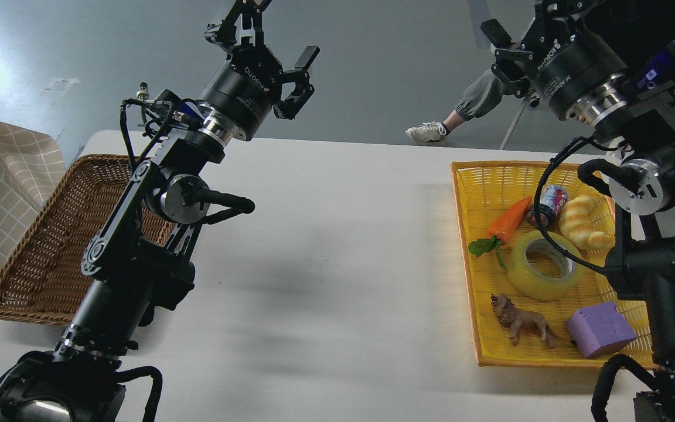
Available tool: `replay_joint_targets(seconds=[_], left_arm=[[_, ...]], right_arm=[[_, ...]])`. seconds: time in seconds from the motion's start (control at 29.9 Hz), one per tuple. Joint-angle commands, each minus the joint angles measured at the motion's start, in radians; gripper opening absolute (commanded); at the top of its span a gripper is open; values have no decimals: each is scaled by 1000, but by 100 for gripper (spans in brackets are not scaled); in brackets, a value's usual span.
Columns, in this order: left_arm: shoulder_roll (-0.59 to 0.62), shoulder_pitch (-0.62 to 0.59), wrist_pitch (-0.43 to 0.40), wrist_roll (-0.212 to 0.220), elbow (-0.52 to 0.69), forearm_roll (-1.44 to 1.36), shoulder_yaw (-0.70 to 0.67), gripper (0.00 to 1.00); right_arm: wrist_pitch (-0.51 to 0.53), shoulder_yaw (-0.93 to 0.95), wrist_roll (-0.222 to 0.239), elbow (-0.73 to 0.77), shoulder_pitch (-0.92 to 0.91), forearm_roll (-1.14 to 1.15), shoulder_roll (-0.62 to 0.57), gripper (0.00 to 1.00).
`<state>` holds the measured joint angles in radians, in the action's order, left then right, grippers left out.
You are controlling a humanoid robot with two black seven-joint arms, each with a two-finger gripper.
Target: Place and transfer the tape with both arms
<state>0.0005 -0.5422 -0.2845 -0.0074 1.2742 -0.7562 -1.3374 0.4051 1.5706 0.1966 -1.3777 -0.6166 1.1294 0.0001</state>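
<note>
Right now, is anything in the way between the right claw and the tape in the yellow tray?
Nothing solid blocks it from above. The tape lies flat in the yellow tray, top exposed. A black cable from the right arm crosses over it, and the carrot and croissant crowd its far side. The right claw hangs high above.

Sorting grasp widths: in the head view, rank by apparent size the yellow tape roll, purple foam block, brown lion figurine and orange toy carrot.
1. Yellow tape roll
2. Purple foam block
3. Brown lion figurine and orange toy carrot: too alike to rank.
</note>
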Motion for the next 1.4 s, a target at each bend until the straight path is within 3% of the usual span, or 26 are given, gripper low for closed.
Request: replay_joint_targets(seconds=[0.0, 0.84, 1.04, 1.24, 1.37], left_arm=[[-1, 5, 7, 0, 4, 17, -2, 98], [4, 5, -10, 0, 5, 26, 1, 98], [6, 7, -10, -2, 7, 26, 0, 98], [7, 7, -10, -2, 7, 26, -2, 98], [7, 10, -10, -2, 7, 26, -2, 98]], right_arm=[[1, -4, -8, 2, 3, 0, 0, 100], [55, -3, -13, -11, 23, -34, 0, 100], [76, -1, -63, -18, 38, -34, 0, 100], [84, 5, -157, -23, 61, -34, 0, 100], [84, 5, -158, -21, 66, -36, 0, 100]])
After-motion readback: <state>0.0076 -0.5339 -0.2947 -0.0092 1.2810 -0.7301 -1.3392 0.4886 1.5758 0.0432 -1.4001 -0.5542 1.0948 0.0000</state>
